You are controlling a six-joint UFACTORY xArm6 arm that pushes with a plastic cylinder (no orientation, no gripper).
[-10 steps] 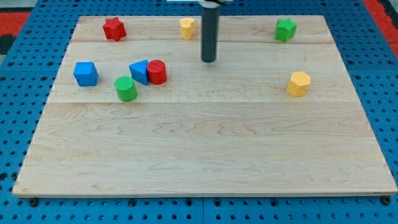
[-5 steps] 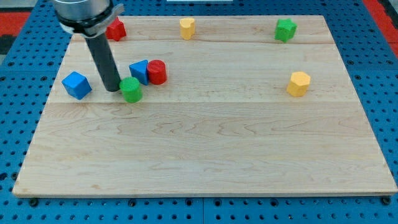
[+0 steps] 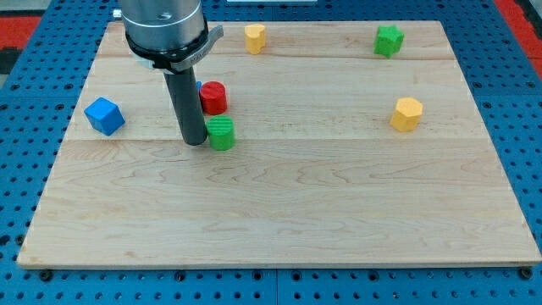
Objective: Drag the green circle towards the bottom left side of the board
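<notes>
Blue cube [image 3: 104,115]: upper left. My tip [image 3: 194,141]: rod only, no jaws; touching green circle [image 3: 221,134] at its left. Red cylinder [image 3: 212,97] just above. Yellow hexagonal block [image 3: 406,113]: right. Task barely begun; circle left-centre, bottom-left corner well apart.

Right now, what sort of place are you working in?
Likely a robotics lab bench: a wooden board lies on a blue pegboard table, with small blocks like the green circle beside my tip.
</notes>
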